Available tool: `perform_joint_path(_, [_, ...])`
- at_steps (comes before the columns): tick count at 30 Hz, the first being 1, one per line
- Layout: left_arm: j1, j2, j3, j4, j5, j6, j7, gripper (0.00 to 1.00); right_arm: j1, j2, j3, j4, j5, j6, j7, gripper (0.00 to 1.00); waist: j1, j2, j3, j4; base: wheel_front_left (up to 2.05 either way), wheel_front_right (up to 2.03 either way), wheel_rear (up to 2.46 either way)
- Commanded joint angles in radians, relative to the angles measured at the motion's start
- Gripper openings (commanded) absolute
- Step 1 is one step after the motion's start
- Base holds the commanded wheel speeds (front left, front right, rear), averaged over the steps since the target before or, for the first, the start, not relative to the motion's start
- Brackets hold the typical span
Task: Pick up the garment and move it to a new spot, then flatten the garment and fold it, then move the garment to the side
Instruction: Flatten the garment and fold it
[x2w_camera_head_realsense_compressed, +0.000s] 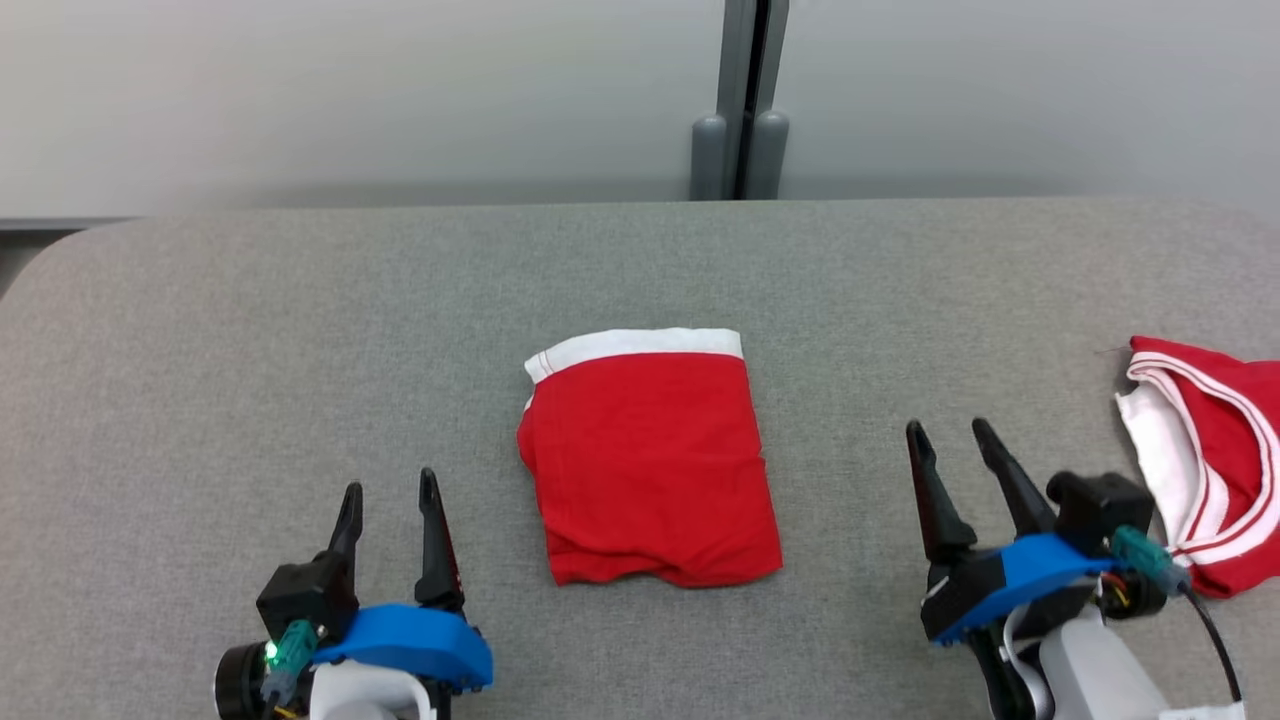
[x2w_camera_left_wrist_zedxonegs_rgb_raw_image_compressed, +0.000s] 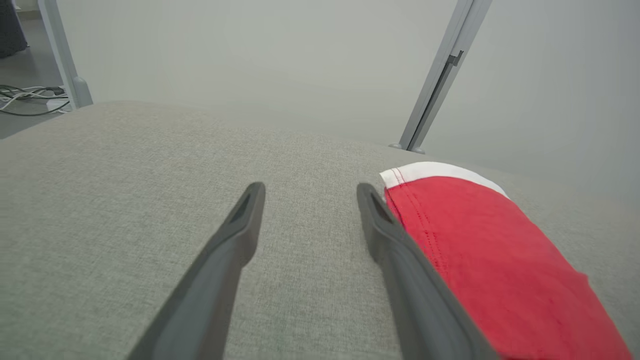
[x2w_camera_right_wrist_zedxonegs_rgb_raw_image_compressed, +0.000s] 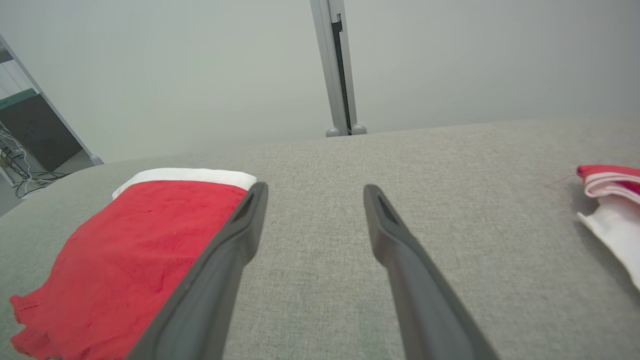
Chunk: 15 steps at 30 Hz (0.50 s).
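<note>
Two garments lay on grey table (x2w_camera_head_realsense_compressed: 300, 330) | red garment (x2w_camera_head_realsense_compressed: 648, 460) folded flat at centre | my left gripper (x2w_camera_head_realsense_compressed: 390, 480) spread, empty | my right gripper (x2w_camera_head_realsense_compressed: 947, 424) spread, empty, near crumpled red-and-white garment (x2w_camera_head_realsense_compressed: 1215, 470)

Bright, even, diffuse light leaves only faint shadows, and my fingers (x2w_camera_left_wrist_zedxonegs_rgb_raw_image_compressed: 235, 240) turn soft near my wrist views' lower edges.

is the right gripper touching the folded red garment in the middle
Apart. The head view shows a strip of bare table between the right gripper and the folded red garment.
</note>
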Motion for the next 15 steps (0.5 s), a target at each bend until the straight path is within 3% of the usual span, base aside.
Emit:
perform_joint_path(1, [0.014,0.000,0.003,0.002,0.007,-0.001,-0.004,1.00,0.030,0.005,-0.010,0.000,-0.014,0.002,-0.003,1.00,0.0001,0.0000,-0.017,-0.013,0.00,0.00,0.00])
perform_joint_path(15, [0.136,0.000,0.037,0.020,0.046,-0.009,-0.004,1.00,0.145,0.014,0.018,0.050,-0.008,0.002,-0.004,1.00,0.0001,0.0000,-0.120,-0.035,0.00,0.00,0.00])
